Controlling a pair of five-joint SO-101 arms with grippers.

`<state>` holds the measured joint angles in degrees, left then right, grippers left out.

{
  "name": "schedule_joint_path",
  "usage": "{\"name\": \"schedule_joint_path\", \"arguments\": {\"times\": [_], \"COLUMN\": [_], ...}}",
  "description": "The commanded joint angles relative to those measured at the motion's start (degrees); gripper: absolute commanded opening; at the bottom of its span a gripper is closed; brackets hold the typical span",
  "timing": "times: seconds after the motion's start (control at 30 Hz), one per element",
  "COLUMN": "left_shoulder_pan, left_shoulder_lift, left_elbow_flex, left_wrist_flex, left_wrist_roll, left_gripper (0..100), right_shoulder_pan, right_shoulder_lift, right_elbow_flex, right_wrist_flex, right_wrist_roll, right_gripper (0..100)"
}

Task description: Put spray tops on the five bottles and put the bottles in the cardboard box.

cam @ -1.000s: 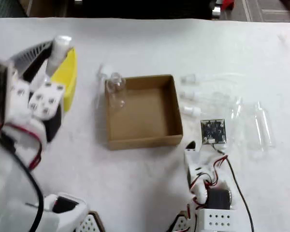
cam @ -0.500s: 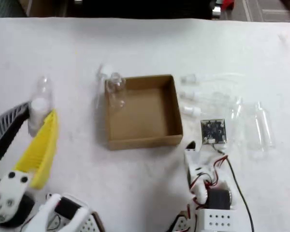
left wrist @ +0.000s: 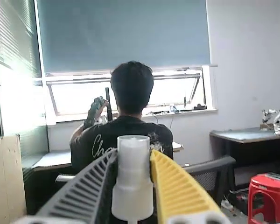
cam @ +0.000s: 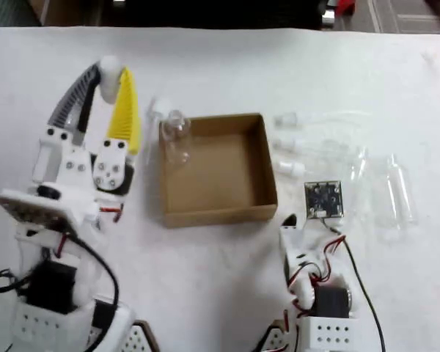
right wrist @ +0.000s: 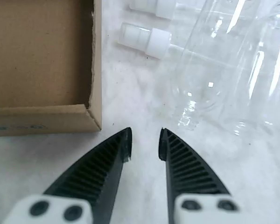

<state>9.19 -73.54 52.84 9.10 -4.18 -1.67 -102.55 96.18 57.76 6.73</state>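
The box [cam: 220, 215] lay open, a bottle [cam: 176, 136] at its far-left corner. Beside it the left gripper [cam: 111, 79] clamped a spray top [left wrist: 132, 177] — long axis along the fingers, head past the tips. The right gripper [right wrist: 143, 142] – fingers narrowly parted, empty – sat near loose bottles [right wrist: 214, 79].

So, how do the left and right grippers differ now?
The left gripper is shut on a spray top; the right gripper is open and empty. The left has a grey and a yellow finger; the right has two black ones. The left aims into the room; the right, down at the table. Both have ribbed fingers.
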Motion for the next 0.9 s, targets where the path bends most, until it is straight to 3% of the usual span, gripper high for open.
{"name": "schedule_joint_path", "arguments": {"times": [0.0, 0.3, 0.63, 0.87], "left_shoulder_pan": [-1.19, -0.75, -0.13, 1.45], "left_shoulder_lift": [3.38, 28.53, 51.12, 58.15], "left_elbow_flex": [2.55, -5.36, -18.64, -23.65], "left_wrist_flex": [-12.57, -24.88, -30.51, -30.51], "left_wrist_roll": [0.97, 1.23, 1.32, 1.32], "left_gripper": [2, 2, 2, 2], "right_shoulder_pan": [-0.40, -0.40, -0.40, -0.40], "right_shoulder_lift": [-0.57, -0.57, -0.57, -0.57], "right_elbow_flex": [0.62, 0.62, 0.62, 0.62], "right_wrist_flex": [0.40, 0.40, 0.13, 0.13], "right_wrist_roll": [0.62, 0.62, 0.62, 0.62], "right_gripper": [9.0, 9.1, 9.1, 9.1]}}
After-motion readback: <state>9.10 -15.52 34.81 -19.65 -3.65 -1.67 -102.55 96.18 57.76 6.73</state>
